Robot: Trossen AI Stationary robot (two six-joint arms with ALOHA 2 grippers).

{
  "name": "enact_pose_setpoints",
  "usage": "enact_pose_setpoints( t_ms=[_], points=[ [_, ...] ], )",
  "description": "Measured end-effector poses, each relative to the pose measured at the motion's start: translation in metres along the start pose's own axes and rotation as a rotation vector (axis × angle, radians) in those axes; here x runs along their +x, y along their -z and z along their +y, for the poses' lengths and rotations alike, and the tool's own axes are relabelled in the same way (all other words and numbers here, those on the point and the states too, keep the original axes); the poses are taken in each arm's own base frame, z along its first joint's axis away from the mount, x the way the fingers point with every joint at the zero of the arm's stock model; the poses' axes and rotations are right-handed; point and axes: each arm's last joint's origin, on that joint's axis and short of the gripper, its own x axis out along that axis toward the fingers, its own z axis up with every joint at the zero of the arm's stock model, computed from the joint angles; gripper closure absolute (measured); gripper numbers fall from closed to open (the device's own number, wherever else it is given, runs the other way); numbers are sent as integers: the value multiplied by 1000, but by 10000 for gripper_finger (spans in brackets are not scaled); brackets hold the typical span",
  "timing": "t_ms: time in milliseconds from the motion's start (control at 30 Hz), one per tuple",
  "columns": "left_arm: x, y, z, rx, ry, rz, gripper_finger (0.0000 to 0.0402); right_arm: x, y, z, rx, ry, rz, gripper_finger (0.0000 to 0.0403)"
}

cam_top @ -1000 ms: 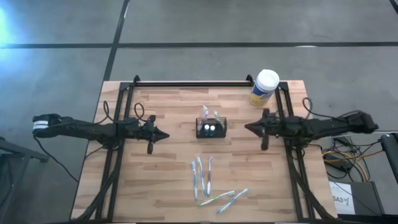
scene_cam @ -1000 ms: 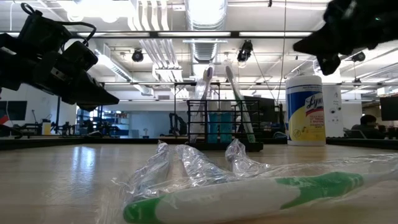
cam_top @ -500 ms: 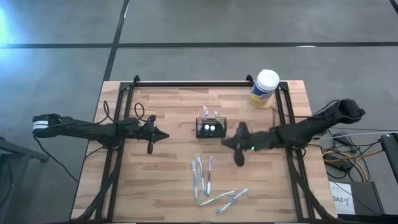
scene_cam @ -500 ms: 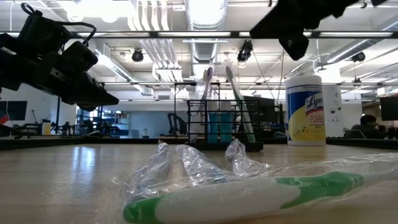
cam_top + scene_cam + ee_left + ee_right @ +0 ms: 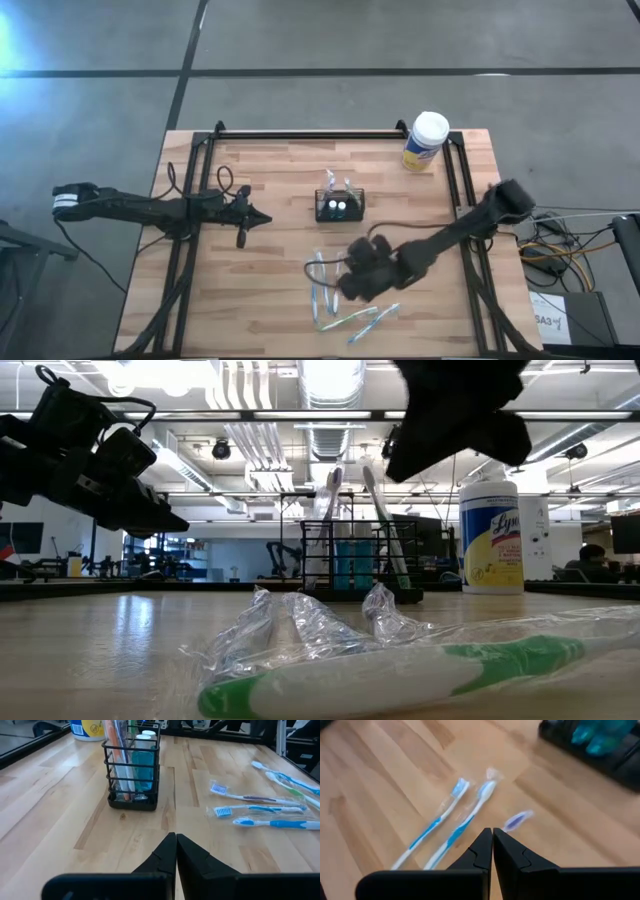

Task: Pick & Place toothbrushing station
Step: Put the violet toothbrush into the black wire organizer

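While your right gripper (image 5: 352,283) hovers shut and empty over the loose brushes (image 5: 330,285), the holder (image 5: 340,205) stands mid-table with two brushes in it; five remain. Your left gripper (image 5: 262,218) waits shut, empty, beside it.

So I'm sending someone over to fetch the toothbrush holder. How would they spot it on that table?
Start at the wooden table and look to its middle, where a small black wire holder stands. Its open slotted sides show blue bottles and upright toothbrushes inside, unlike the solid white-capped, yellow-labelled canister in the far corner.
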Motion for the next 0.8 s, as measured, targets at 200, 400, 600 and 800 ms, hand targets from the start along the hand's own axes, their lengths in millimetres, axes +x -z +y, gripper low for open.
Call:
enact_pose_setpoints(
  t_ms=[200, 400, 600, 800],
  points=[
    [0, 0, 0, 3, -1, 0, 387, 28, 7, 34, 61, 44, 125, 384],
    [0, 1, 0, 3, 8, 6, 387, 46, 8, 55, 91, 106, 197, 317],
    [0, 1, -1, 3, 30, 10, 387, 50, 4, 52, 158, 305, 237, 223],
    [0, 1, -1, 3, 31, 10, 387, 72, 0, 50, 231, 340, 280, 163]
  ],
)
